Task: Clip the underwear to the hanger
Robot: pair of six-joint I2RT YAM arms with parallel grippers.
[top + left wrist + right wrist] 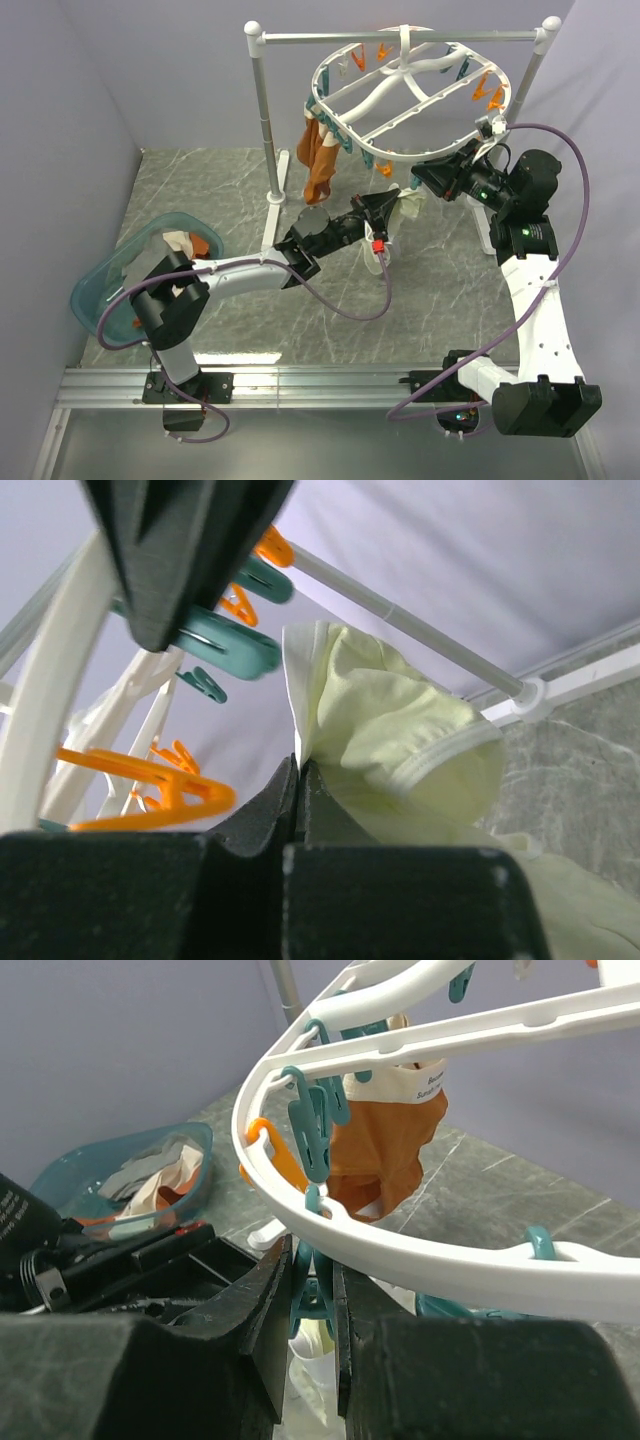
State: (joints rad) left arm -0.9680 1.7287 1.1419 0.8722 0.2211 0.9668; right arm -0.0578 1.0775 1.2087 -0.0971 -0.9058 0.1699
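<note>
The left pincer (300, 780) gripped the underwear (390, 720) just beside the right pincer (313, 1280), which pinched a teal clip (308, 1310), apparently to open it.

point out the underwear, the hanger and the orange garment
underwear (390, 730), left wrist view, middle of the bunched fabric
hanger (450, 1265), right wrist view, near white rim
orange garment (385, 1150), right wrist view, its front

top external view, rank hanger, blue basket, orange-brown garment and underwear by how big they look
hanger, raised nearer the camera
blue basket
orange-brown garment
underwear, partly hidden
</note>
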